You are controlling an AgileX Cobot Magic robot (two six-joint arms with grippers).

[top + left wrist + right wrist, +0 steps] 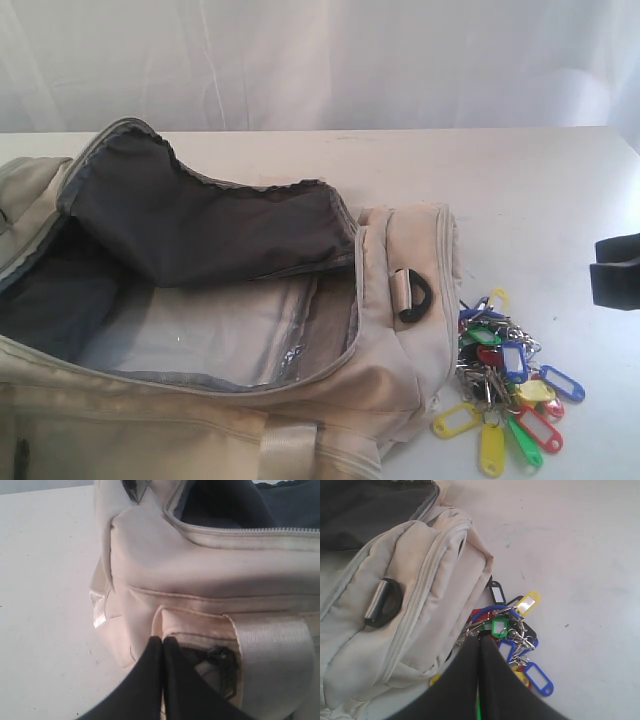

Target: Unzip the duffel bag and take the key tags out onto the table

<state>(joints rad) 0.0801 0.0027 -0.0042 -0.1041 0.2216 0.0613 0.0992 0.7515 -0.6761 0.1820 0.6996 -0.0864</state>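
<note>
Coloured plastic key tags (505,390) lie on your white bench (520,190), lower right, against the open cream fabric duffel bag (400,330).
Your right hand (481,640) hangs clenched, empty, above-right of them; left hand (162,640) clenched beside the bag.

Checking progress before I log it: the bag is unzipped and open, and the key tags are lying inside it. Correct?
Not quite. The bag is unzipped and open, but the key tags lie outside it on the table, beside its end. The exterior view shows this.
</note>
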